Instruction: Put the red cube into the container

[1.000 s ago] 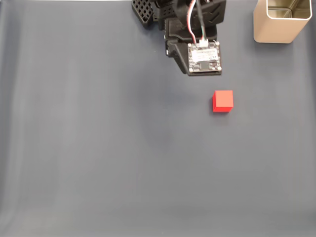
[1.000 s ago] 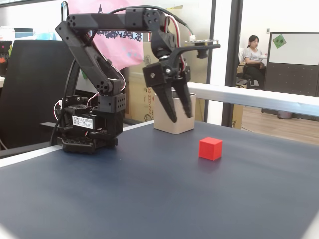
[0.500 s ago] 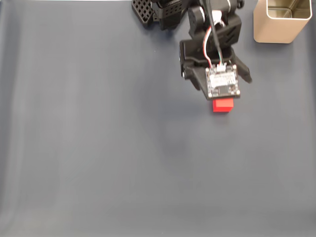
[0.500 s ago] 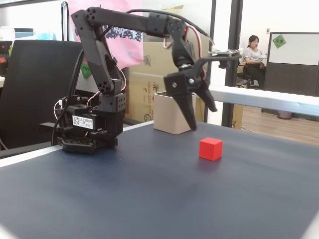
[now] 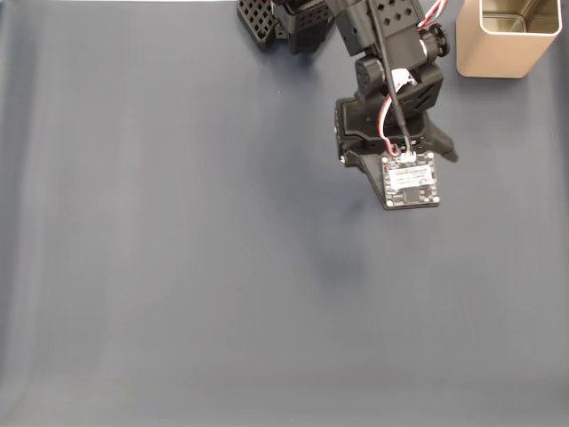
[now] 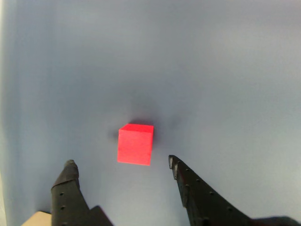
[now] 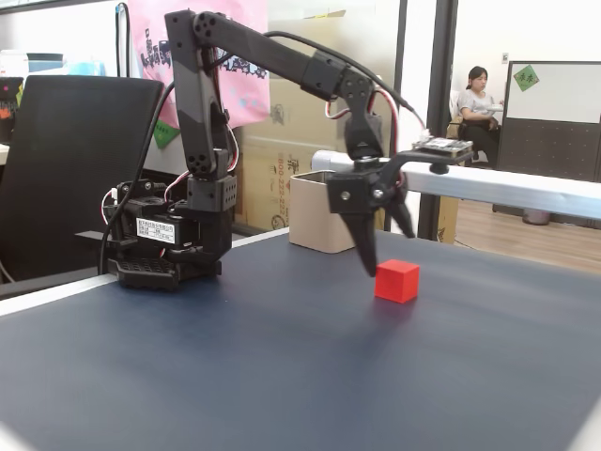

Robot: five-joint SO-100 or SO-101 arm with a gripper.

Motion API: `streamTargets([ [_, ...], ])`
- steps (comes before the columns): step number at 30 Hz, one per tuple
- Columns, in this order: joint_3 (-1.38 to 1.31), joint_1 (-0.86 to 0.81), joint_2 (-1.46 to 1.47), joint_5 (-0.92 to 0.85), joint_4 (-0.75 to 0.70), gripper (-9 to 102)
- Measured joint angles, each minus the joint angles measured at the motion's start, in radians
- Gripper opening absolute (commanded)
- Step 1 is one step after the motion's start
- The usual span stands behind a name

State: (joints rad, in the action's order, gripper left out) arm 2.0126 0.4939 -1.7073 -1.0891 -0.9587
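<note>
**Hidden and cut off**

In a fixed view from above, the small bright red cube lies out of sight beneath the black arm's wrist and its circuit board (image 5: 410,181). The tall beige rectangular tin container (image 5: 507,40) is cropped by the top edge there (its far rim is lost). In the wrist view the gripper (image 6: 121,165) fingers run off the bottom edge.

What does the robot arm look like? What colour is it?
The arm is all black plastic blocks with little holes, with red, white and black wires looping along it. Its end effector has two pointy black fingers, and a white label sits on the base.
</note>
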Motion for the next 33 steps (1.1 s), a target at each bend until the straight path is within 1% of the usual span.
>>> streamTargets([
  [4, -0.021, 0.002, 0.02, 0.025, 0.014, 43],
  [25, -0.032, 0.015, 0.086, 0.026, 0.041, 42],
  [33, -0.032, 0.015, 0.095, 0.069, 0.043, 39],
])
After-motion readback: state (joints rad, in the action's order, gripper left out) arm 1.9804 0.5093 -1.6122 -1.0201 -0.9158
